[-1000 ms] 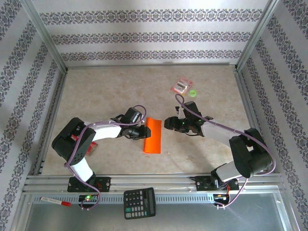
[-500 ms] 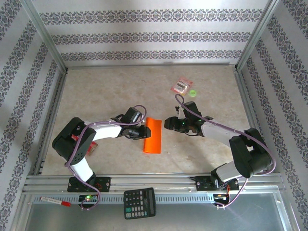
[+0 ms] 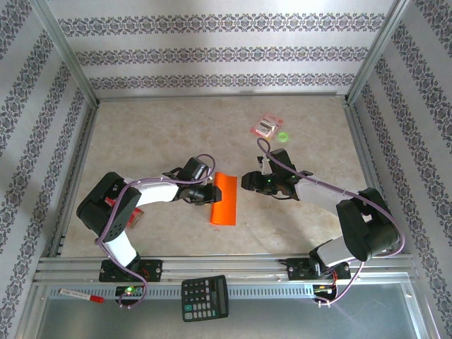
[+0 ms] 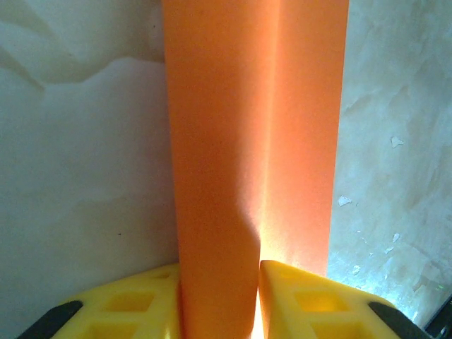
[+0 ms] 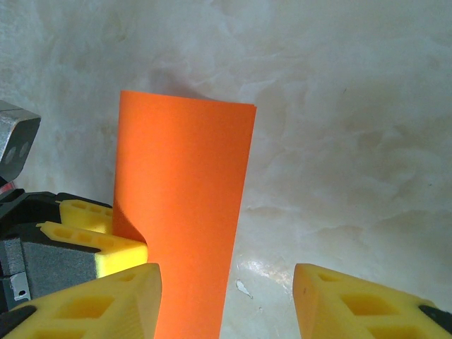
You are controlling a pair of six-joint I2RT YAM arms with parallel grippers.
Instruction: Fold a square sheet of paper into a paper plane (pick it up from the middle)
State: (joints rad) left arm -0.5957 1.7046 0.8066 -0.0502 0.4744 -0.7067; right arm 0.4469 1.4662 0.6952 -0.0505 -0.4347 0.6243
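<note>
The thin, bright orange paper sheet [image 3: 224, 200], by now folded into a narrow long strip, lies on the pale marbled table [image 3: 155, 134] directly between the two grippers. The left gripper [image 3: 210, 193] pinches the long edge that is nearest to it. In its wrist view the sheet [image 4: 247, 141] comes up between the two yellow fingertips [image 4: 296, 289] and runs straight ahead from them. I judge that this pinch is there to hold the folded layers, so they do not spring open. The right gripper [image 3: 247, 181] stands at the opposite side, its jaws spread and holding nothing. The sheet [image 5: 183, 191] lies just ahead of it, nearer to one fingertip than to the other. Probably it is placed there to take or crease the free edge.
</note>
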